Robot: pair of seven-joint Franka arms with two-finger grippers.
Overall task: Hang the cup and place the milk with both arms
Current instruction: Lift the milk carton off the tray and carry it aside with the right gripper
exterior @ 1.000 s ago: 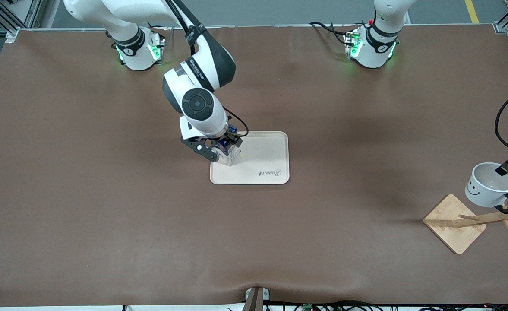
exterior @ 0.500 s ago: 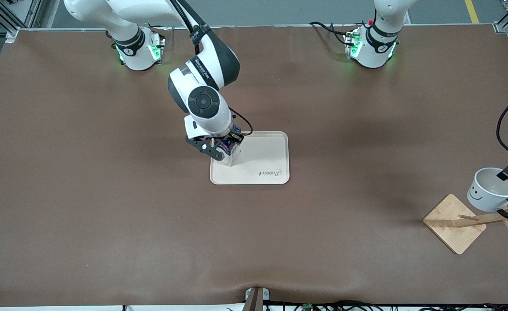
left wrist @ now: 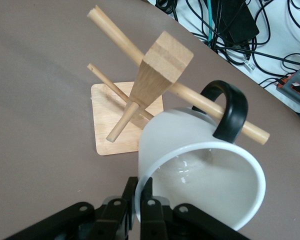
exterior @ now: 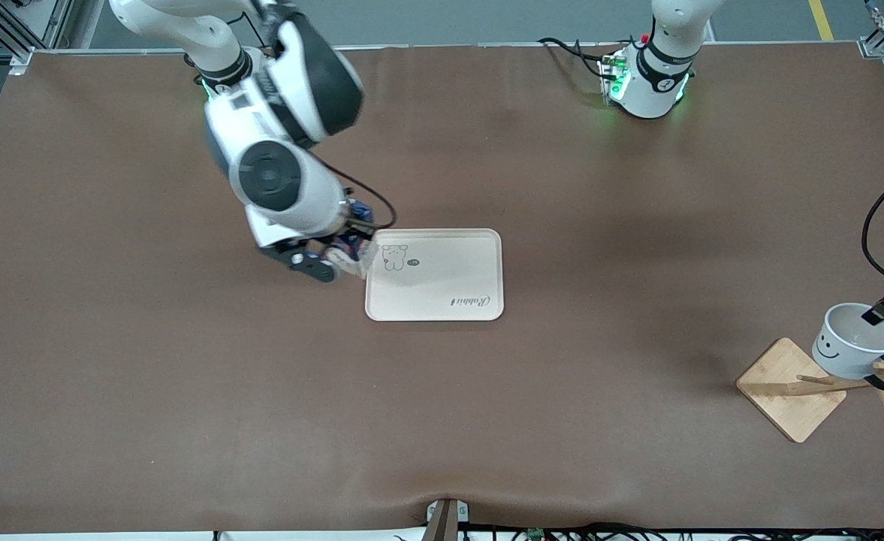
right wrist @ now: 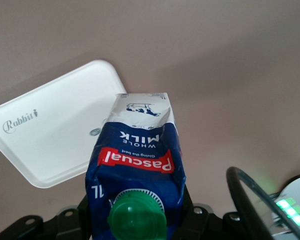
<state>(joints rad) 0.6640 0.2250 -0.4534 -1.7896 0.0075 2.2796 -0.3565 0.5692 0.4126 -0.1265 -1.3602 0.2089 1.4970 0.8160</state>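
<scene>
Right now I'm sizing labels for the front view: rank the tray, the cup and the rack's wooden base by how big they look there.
1. tray, clearly largest.
2. rack's wooden base.
3. cup, though held above the table, nearer the camera, so this gap is unsure.

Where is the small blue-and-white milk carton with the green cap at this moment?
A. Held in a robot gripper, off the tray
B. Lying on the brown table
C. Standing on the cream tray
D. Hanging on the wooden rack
A: the right gripper is shut on the milk carton, tilted just off the edge of the bare cream tray.
</scene>
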